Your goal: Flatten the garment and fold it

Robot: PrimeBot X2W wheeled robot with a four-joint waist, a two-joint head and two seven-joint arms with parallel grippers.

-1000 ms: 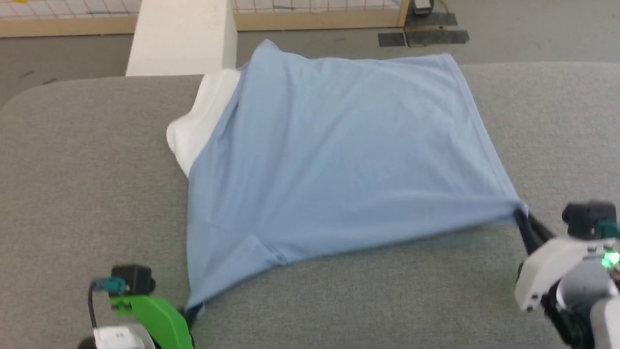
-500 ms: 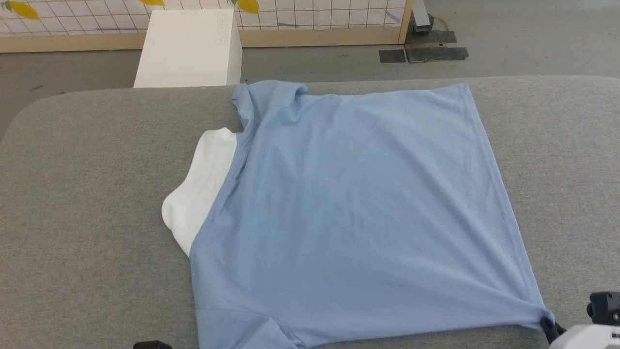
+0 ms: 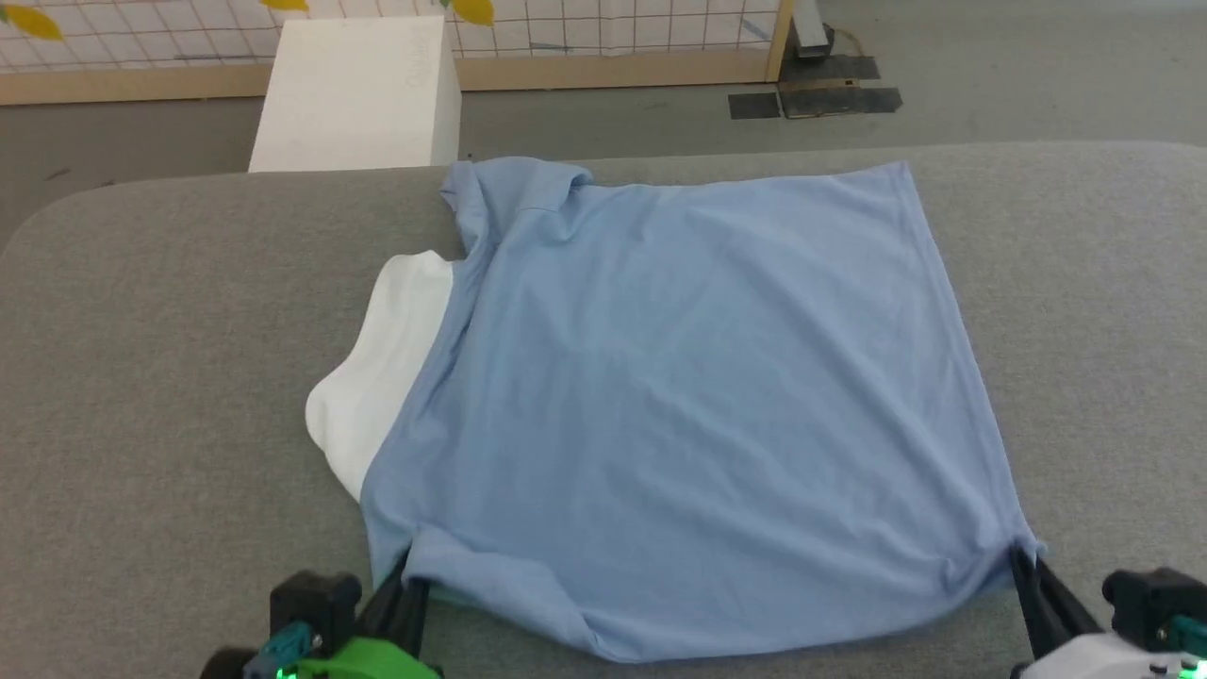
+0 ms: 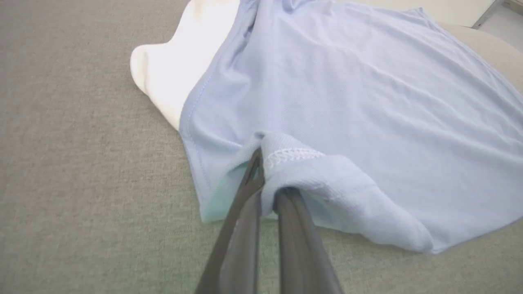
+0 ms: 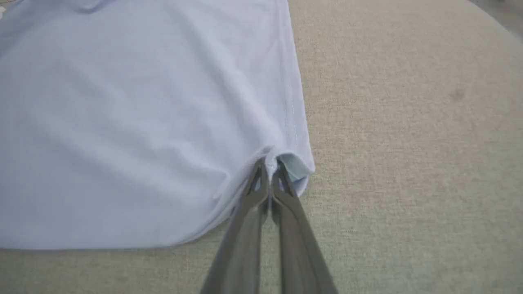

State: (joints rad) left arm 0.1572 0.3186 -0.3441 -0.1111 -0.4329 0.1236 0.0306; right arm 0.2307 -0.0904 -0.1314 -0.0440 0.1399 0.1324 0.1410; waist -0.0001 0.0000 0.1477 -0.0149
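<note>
Nearly flat on the grey bench (image 3: 160,377), the garment (image 3: 679,396) lies spread plain side up, its white collar (image 3: 377,377) poking out on the robot's left. The left jaws are pinched tight on a bunched fold at the near left corner. The right jaws are clamped closed on the near right hem corner. Beyond the bench stands a white box (image 3: 358,90).
</note>
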